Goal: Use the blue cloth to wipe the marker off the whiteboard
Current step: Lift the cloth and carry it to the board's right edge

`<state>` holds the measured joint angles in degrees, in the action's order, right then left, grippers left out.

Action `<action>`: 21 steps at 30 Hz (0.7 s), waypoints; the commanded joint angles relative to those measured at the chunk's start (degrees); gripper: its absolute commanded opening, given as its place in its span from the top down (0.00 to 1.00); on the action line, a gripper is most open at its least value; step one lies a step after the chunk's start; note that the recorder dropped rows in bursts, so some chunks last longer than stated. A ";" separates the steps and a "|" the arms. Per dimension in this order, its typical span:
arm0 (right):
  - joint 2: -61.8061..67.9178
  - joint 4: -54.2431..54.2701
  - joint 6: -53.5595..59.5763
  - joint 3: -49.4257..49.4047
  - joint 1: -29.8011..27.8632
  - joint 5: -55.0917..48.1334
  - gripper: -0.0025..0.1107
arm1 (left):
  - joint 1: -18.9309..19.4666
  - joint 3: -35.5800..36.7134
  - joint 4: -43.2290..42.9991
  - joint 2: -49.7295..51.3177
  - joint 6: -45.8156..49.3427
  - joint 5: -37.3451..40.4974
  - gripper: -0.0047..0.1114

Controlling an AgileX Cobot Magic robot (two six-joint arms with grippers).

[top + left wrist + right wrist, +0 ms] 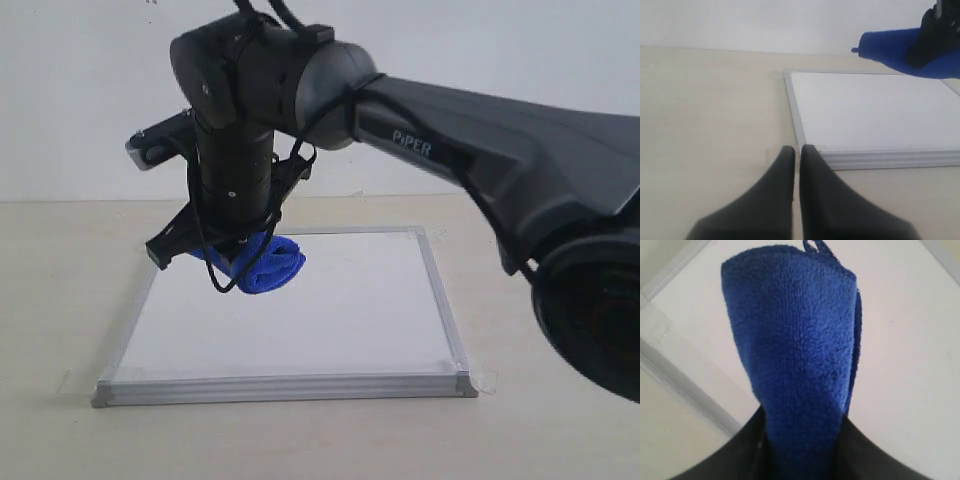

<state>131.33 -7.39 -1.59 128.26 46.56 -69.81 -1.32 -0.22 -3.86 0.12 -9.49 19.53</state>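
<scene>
The whiteboard point(330, 310) lies flat on the table, silver-framed, with clear tape at its corners. No marker line shows on its visible surface in any view. My right gripper point(240, 262) hangs above the board's far left part, shut on the blue cloth point(272, 263), which sticks out from the jaws as a thick fuzzy roll point(797, 340). In the left wrist view the blue cloth point(895, 50) hangs over the board's far edge. My left gripper point(797, 150) is shut and empty, back from the whiteboard, out of the exterior view.
The beige table point(60, 300) surrounds the board on all sides. The right arm's large black body point(480, 150) stretches in from the right above the board. A pale wall stands behind.
</scene>
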 commanded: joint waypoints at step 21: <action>-31.77 -11.22 -17.82 -51.98 -20.09 18.91 0.98 | -0.29 0.22 -0.03 -0.12 0.15 -0.16 0.93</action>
<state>100.85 -17.92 -15.76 79.81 31.51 -54.83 -1.32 -0.22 -3.86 0.12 -9.49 19.53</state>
